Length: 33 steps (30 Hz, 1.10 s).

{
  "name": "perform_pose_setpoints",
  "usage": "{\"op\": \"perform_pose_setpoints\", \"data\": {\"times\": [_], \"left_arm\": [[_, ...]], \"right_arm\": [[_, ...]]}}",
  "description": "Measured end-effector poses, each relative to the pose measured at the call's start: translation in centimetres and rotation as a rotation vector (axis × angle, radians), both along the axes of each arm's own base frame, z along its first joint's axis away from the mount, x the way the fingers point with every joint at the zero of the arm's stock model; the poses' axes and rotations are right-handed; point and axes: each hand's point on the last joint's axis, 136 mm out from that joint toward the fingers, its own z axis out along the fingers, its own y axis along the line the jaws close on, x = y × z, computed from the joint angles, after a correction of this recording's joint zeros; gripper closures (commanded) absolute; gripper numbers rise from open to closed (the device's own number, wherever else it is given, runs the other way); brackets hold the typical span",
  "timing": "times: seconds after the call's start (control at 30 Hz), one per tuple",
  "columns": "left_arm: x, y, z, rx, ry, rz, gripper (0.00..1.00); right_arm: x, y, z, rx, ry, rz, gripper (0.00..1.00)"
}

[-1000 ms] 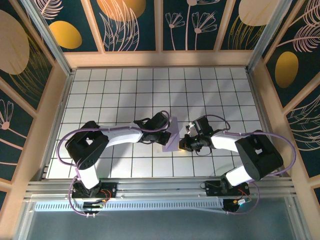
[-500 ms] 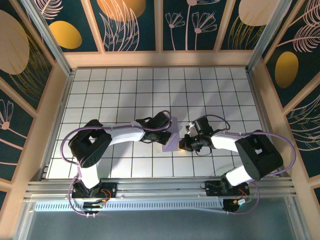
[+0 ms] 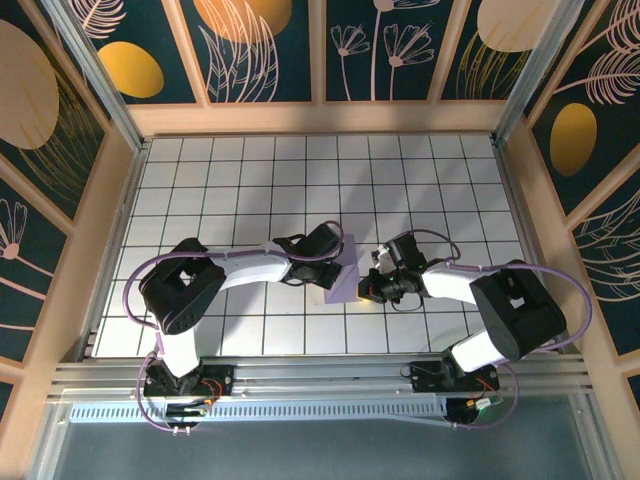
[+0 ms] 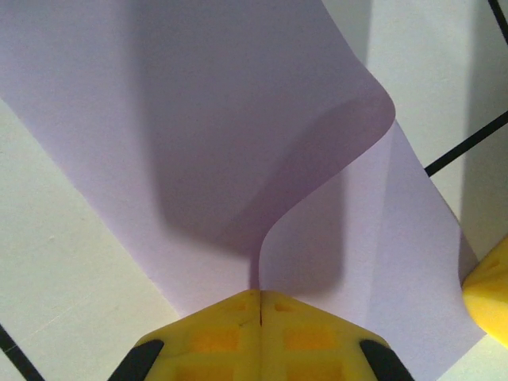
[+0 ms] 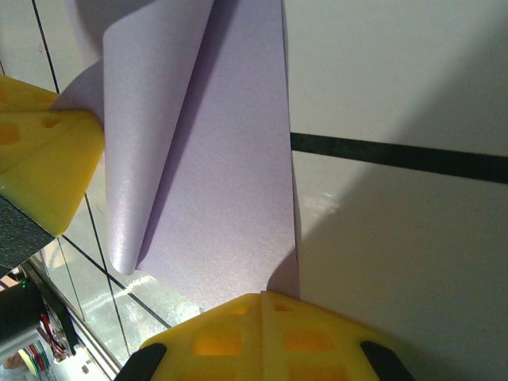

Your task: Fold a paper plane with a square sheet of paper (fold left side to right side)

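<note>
We see the sheet of paper (image 4: pixel 198 119) thin, matt, finely grained; the left fingers (image 4: pixel 210 333) smooth yellow plastic; the table (image 5: pixel 397 71) glossy white.

Table (image 3: pixel 220 180): white top w/ dark grid lines, wooden rim on 3 sides. Lying on it, approx centre, twd the near edge: one lavender sheet of paper (image 3: pixel 345 275), part-folded. Bottom layer sits flat across the tiles; upper flap curls up off it, rounded bend, no sharp crease there.
</note>
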Motion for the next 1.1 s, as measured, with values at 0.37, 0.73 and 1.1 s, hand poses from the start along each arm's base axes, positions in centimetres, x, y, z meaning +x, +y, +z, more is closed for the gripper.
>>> {"op": "perform_pose_setpoints", "data": {"times": [0.37, 0.73, 1.1], "left_arm": [[0.19, 0.18, -0.03, 0.01, -0.009, 0.007, 1.0], [0.39, 0.35, -0.03, 0.019, -0.02, 0.014, 1.0], [0.44, 0.39, -0.04, 0.021, -0.022, 0.016, 1.0]], "right_arm": [[0.0, 0.0, 0.0, 0.0, 0.0, 0.0, 1.0], [0.0, 0.0, -0.01, -0.001, 0.002, 0.0, 1.0], [0.02, 0.02, -0.01, -0.002, 0.005, 0.0, 1.0]]}}
